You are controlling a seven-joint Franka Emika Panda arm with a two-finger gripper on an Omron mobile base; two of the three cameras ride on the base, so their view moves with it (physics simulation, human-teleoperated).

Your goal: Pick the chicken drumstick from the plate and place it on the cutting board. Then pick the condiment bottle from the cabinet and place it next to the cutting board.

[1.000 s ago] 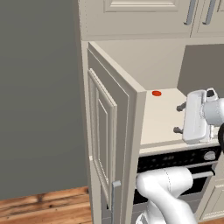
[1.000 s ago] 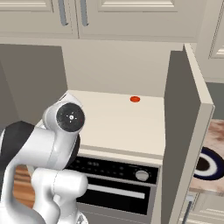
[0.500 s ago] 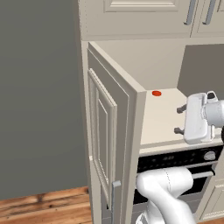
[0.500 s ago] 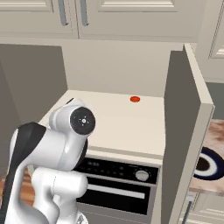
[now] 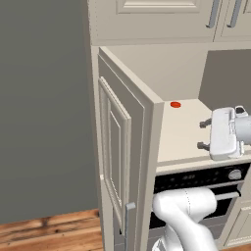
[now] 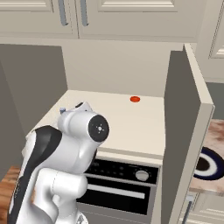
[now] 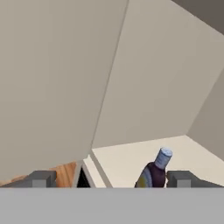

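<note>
The condiment bottle (image 7: 154, 171), dark purple with a blue-grey cap, stands on the cream shelf of the cabinet (image 5: 182, 128). In the hand view it is ahead of my open gripper (image 7: 110, 179), close to the right fingertip (image 7: 179, 178) and not touching it. In the left base view the gripper (image 5: 201, 135) hovers over the shelf's front, pointing left, with nothing between its fingers. The plate (image 6: 217, 164) shows partly behind the open door at the right. The chicken drumstick and the cutting board are out of view.
The open panelled cabinet door (image 5: 122, 157) hides the shelf's left part. A small red disc (image 5: 175, 104) lies at the back of the shelf. An oven front (image 6: 127, 181) sits under the shelf. Upper cabinets (image 6: 70, 17) hang above. The marbled countertop (image 6: 214, 133) is at the right.
The arm's upper joint has swung to the right in the right base view. The hand has stayed almost in place over the shelf, jaws still wide.
</note>
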